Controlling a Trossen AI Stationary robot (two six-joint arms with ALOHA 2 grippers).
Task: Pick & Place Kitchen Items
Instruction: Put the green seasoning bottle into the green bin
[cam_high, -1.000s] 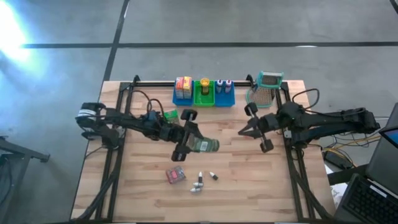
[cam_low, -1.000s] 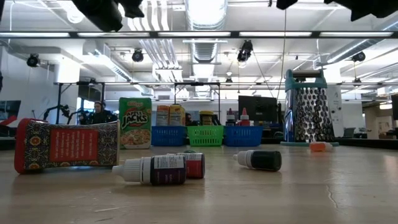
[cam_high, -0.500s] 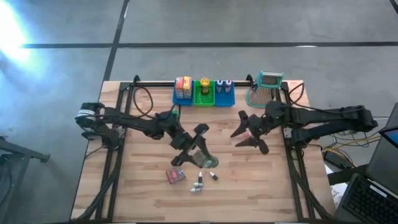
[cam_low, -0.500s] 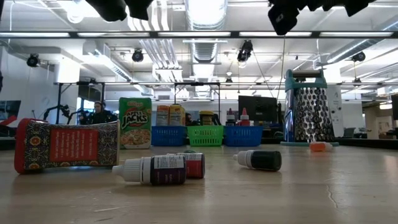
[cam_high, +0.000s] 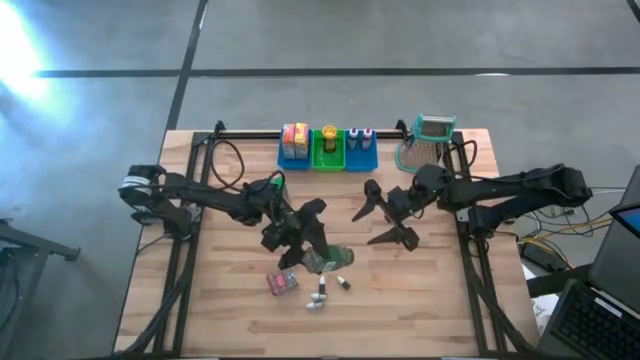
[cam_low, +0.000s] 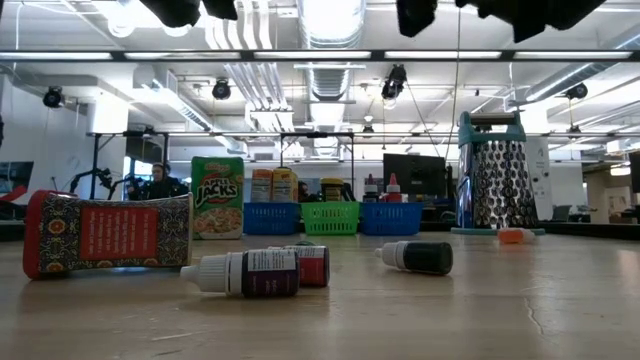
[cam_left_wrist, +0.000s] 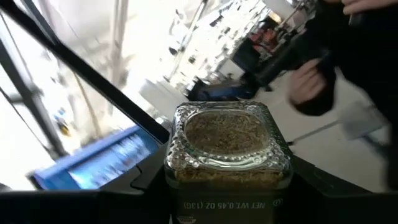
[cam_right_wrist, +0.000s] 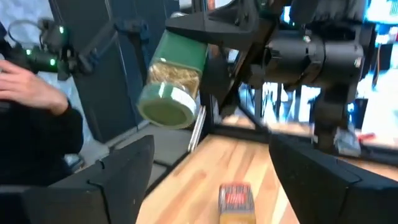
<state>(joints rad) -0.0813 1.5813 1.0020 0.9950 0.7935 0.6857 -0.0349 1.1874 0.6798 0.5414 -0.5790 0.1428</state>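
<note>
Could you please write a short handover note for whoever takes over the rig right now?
Left gripper: shut on the green-lidded spice jar, held above mid-table.
Right gripper: open, empty, raised, facing the jar.
Done: boxes and bottles already stand in the blue and green bins at the far edge.
Left: the jar; the patterned red packet, the small bottles lying at the near side, and the green cereal box behind the left arm. The grater stands beside the bins.

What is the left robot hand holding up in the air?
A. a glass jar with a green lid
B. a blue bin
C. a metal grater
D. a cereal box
A: the left gripper is closed on a glass jar with a green lid, held up above the table.
</note>
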